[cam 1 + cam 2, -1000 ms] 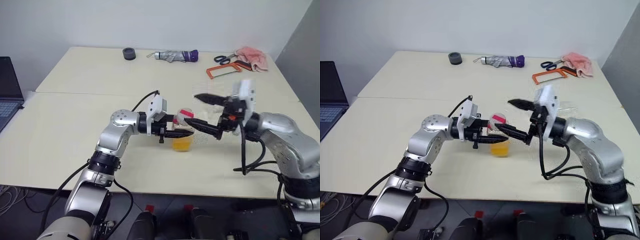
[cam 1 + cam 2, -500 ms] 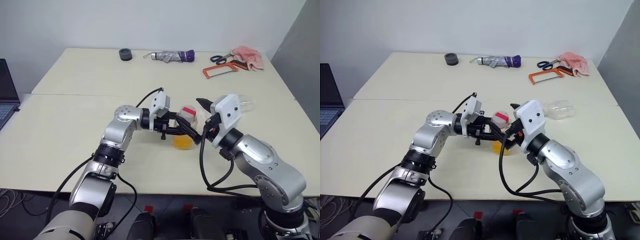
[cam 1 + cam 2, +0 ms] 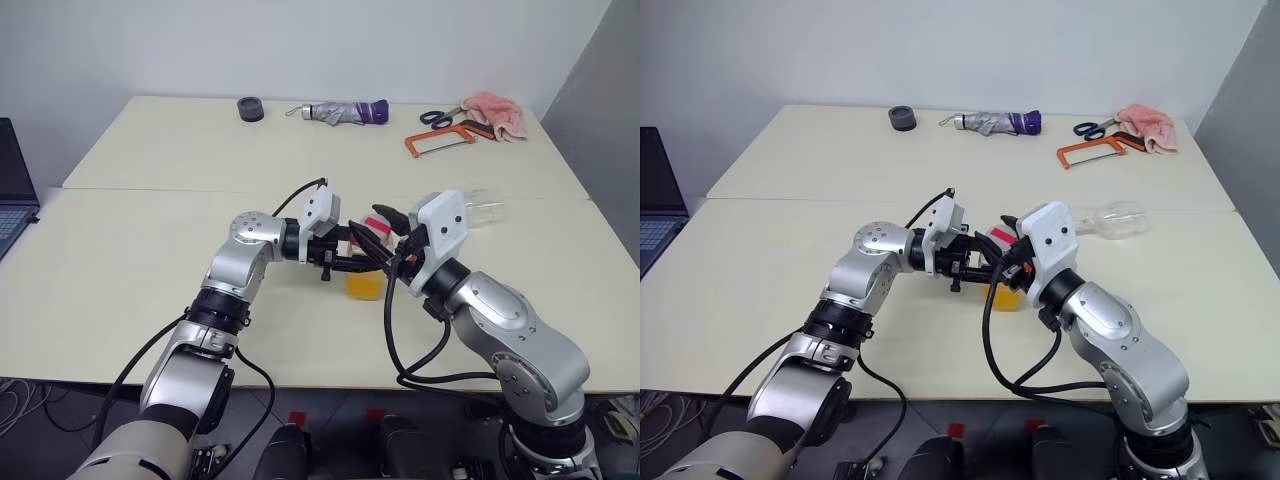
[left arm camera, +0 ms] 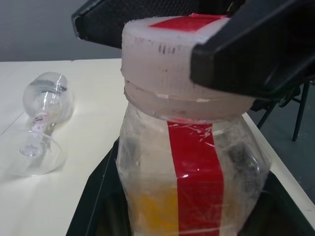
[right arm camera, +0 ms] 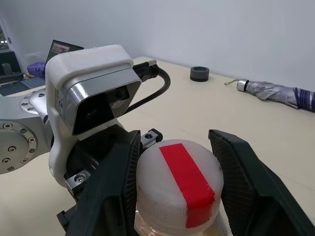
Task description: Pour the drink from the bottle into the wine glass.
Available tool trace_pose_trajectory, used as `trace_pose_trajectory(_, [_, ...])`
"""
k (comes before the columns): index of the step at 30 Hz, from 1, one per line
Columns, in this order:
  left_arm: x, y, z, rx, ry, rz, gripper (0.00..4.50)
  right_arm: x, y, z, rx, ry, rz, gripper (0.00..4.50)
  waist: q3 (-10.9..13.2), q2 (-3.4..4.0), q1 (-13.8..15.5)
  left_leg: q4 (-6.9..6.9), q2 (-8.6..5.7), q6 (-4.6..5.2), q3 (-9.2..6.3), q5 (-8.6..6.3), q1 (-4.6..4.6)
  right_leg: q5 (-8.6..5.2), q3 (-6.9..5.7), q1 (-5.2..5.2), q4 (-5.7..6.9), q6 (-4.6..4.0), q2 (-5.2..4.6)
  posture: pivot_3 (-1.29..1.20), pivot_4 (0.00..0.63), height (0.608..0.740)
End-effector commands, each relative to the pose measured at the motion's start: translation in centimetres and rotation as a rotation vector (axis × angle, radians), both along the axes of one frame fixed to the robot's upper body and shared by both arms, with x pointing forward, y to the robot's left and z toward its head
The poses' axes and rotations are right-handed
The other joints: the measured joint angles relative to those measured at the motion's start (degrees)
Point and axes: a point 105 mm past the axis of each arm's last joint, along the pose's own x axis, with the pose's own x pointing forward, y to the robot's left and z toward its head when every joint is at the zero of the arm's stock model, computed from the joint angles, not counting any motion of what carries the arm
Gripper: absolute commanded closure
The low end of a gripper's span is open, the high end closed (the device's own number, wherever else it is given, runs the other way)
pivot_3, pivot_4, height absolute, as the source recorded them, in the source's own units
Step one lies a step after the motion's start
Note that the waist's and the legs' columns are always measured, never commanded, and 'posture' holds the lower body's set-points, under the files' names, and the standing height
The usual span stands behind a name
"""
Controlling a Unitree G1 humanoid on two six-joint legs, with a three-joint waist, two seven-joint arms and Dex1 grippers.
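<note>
1. The bottle (image 4: 192,162), mid-desk, is clamped at its body by the shut left gripper (image 3: 362,262).
2. Its cap (image 5: 178,186) is bracketed by the right gripper (image 5: 172,196), fingers part-closed around it; a firm hold cannot be confirmed.
3. Squeezing squarely before twisting is advised.
4. The wine glass (image 4: 42,125) is seen lying on its side at the right; it must be stood up.

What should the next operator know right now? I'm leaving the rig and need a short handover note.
Left gripper: shut on the small clear plastic bottle, holding it upright by its squarish body well above the table.
Right gripper: fingers on either side of the red-and-white cap; whether they have a firm grip on it yet is not clear.
The translucent orange-yellow drink sits low in the bottle.
The clear stemmed wine glass lies on its side on the table, beyond the right arm.
Done: bottle picked up.
Left: remove the cap, stand the glass up, pour.
</note>
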Motion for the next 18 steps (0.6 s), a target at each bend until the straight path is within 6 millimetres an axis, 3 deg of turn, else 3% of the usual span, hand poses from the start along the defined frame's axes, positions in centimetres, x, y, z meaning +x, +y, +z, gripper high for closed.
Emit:
trace_pose_trajectory(1, [0.0, -0.2, 2.0, -0.036, -0.070, -0.013, 2.68, -0.7, 0.4, 0.1, -0.003, -0.010, 0.093, 2.62, 0.00, 0.00, 0.00, 0.00, 0.00, 0.00, 0.00, 0.00, 0.00, 0.00, 0.00, 0.00, 0.00, 0.00, 0.00, 0.00, 0.150, 0.740])
trace_pose_trajectory(3, [-0.1, -0.2, 2.0, -0.031, -0.071, -0.026, 2.68, -1.5, 0.7, -0.1, -0.057, -0.023, 0.271, 2.62, 0.00, 0.00, 0.01, 0.00, -0.01, 0.00, 0.01, 0.00, 0.00, 0.00, 0.00, 0.00, -0.01, 0.00, 0.00, 0.00, 0.150, 0.740])
trace_pose_trajectory(6, [-0.5, -0.1, 2.0, -0.006, -0.080, -0.062, 2.68, -0.5, -1.2, -1.3, -0.304, 0.022, 0.503, 2.62, 0.04, 0.05, 0.00, 0.05, -0.08, 0.02, 0.11, -0.01, 0.02, 0.00, 0.00, 0.06, -0.05, 0.01, -0.01, 0.00, 0.150, 0.740])
trace_pose_trajectory(9, [-0.5, 0.0, 2.0, 0.001, -0.088, -0.070, 2.69, 1.8, -2.8, -0.5, -0.342, 0.093, 0.540, 2.62, 0.04, 0.04, -0.22, 0.01, -0.03, 0.03, 0.18, -0.02, 0.07, 0.01, -0.06, 0.12, -0.12, 0.01, 0.08, 0.00, 0.150, 0.740])
trace_pose_trajectory(13, [-0.4, -0.2, 2.1, -0.016, -0.086, -0.047, 2.69, 1.9, -3.5, 0.2, -0.299, 0.130, 0.562, 2.62, 0.04, 0.04, -0.34, -0.06, 0.06, 0.04, 0.14, -0.02, 0.05, -0.04, -0.11, 0.05, -0.01, -0.09, 0.15, 0.00, 0.150, 0.740])
trace_pose_trajectory(18, [0.0, -0.2, 1.9, -0.022, -0.081, -0.018, 2.69, 1.5, -4.9, 2.1, -0.174, 0.053, 0.379, 0.88, 0.05, 0.04, 0.05, -0.03, 0.09, 0.03, -0.07, -0.01, -0.12, -0.04, -0.06, -0.04, -0.01, -0.08, -0.15, 0.00, 0.150, 0.740])
